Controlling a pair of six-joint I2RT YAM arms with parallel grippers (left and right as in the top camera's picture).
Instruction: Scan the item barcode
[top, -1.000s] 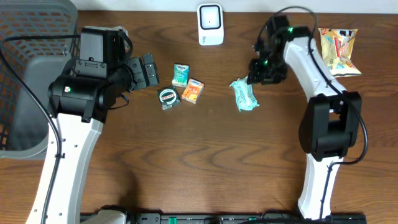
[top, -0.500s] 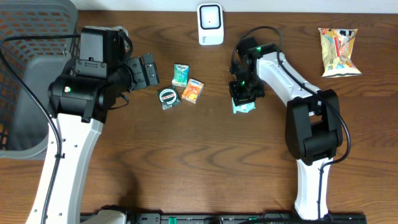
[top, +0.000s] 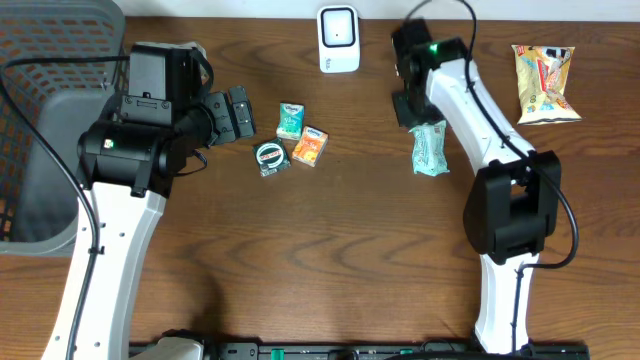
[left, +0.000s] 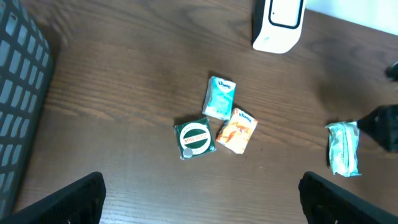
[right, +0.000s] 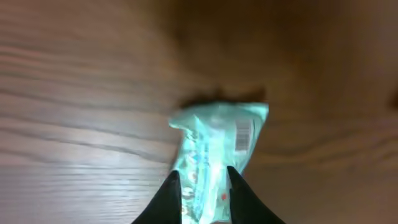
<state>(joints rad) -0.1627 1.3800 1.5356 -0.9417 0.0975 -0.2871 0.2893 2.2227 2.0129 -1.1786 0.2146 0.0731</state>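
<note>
between the fingers of the right gripper (right: 202, 174) is the packet (right: 214, 134), pinched at its near end, barcode (right: 244, 135) toward the far end. you look mid-carry: the scanner (top: 338, 38) sits to the gripper's left, so swing there, barcode facing it. left gripper (left: 202, 186) gapes wide.

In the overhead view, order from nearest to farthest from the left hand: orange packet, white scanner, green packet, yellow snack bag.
From the left hand:
1. Orange packet, in the central cluster.
2. White scanner, at the far table edge.
3. Green packet, held by the right hand.
4. Yellow snack bag, in the far corner beyond the right arm.
</note>
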